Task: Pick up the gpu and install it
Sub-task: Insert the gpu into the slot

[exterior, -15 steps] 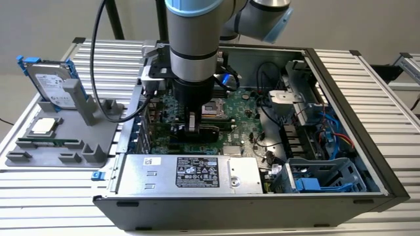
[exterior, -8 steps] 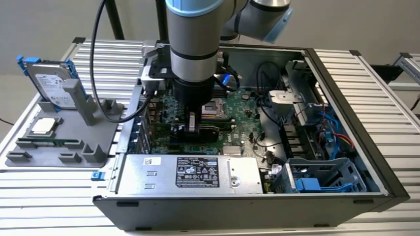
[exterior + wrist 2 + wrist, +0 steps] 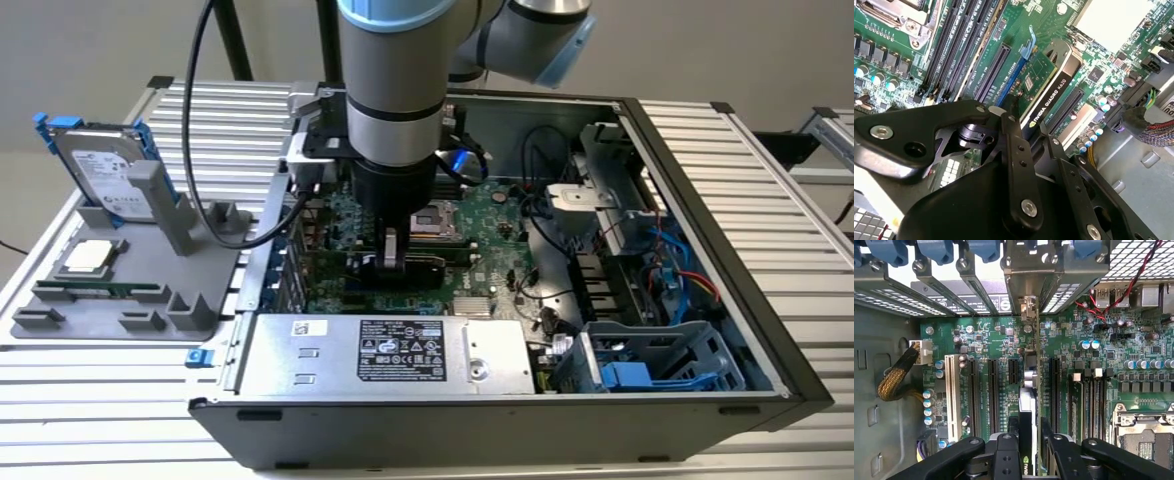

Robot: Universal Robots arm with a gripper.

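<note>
The black side face of the thin green circuit-board gpu (image 3: pixel 1046 82) carries white lettering along its length in the second wrist view. The silver rectangular power supply (image 3: pixel 400 355) at the near edge of the open black computer case (image 3: pixel 747 330) bears a black label with white print and a smaller white sticker; the silver hard drive with blue tabs (image 3: pixel 104 165) also carries a white label.

In the exterior view the grey and silver robot arm (image 3: pixel 394 80) descends vertically into the case, its wrist directly over the green motherboard (image 3: pixel 501 255). The black two-finger gripper (image 3: pixel 390 262) points straight down. Its jaws are closed on the gpu, with one black finger (image 3: pixel 1016 150) on each flat side of the card, as both wrist views show.

The gpu stands on edge, upright, over the motherboard's expansion area. In the first wrist view it appears edge-on as a slim dark blade (image 3: pixel 1030 390) between long black expansion slots (image 3: pixel 974 395), its silver metal bracket (image 3: pixel 1029 307) meeting the row of rear slot openings with blue plastic clips (image 3: pixel 936 250). In the second wrist view the card lies along a blue slot (image 3: pixel 1016 70); whether it is fully seated cannot be determined.

The hard drive stands in a grey plastic parts holder (image 3: pixel 134 270) outside the case, at the exterior view's left.
</note>
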